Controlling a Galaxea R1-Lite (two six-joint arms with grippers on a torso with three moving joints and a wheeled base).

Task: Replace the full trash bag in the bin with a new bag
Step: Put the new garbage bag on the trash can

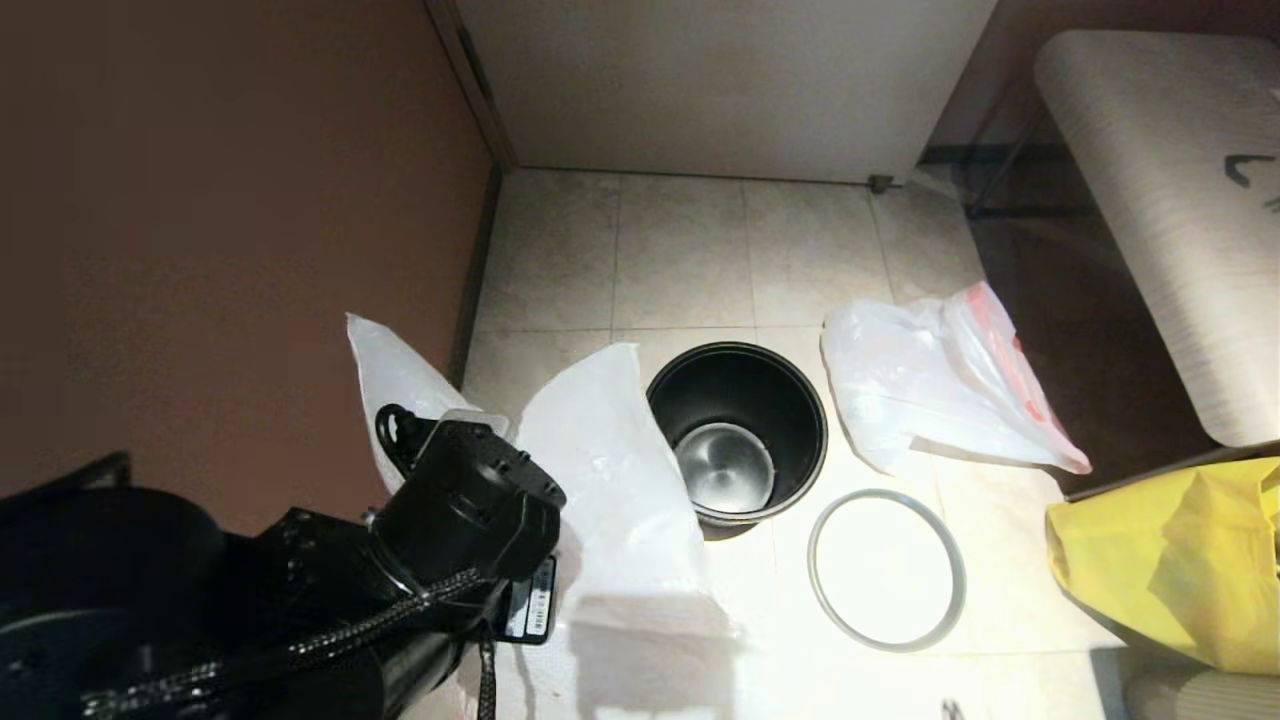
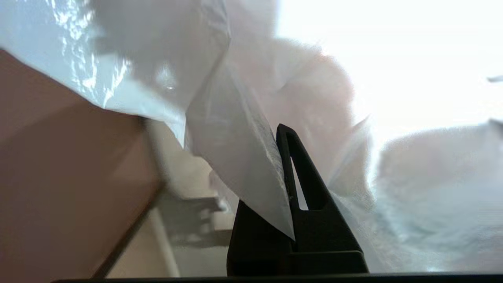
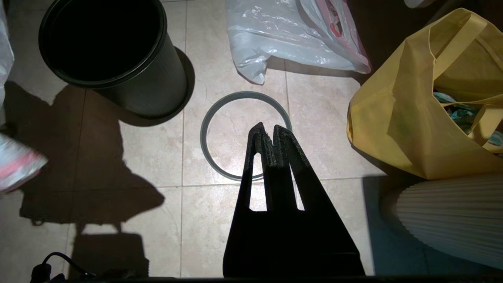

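While the left hand pinches the new bag, that film hangs upright just left of the bin, long axis vertical. Bin stands upright, unlined, mouth up; grey hoop flat on floor beside it. Full trash bag lies right. Right hand clenched, holding nothing, above hoop.

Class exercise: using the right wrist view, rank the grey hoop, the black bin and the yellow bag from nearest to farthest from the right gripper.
From the right gripper, fingers closed and holding nothing:
1. The grey hoop, lying flat on the floor tile directly under the fingertips.
2. The yellow bag, off to one side.
3. The bin, on the opposite side, standing upright and empty. It looks only slightly farther than the yellow bag.
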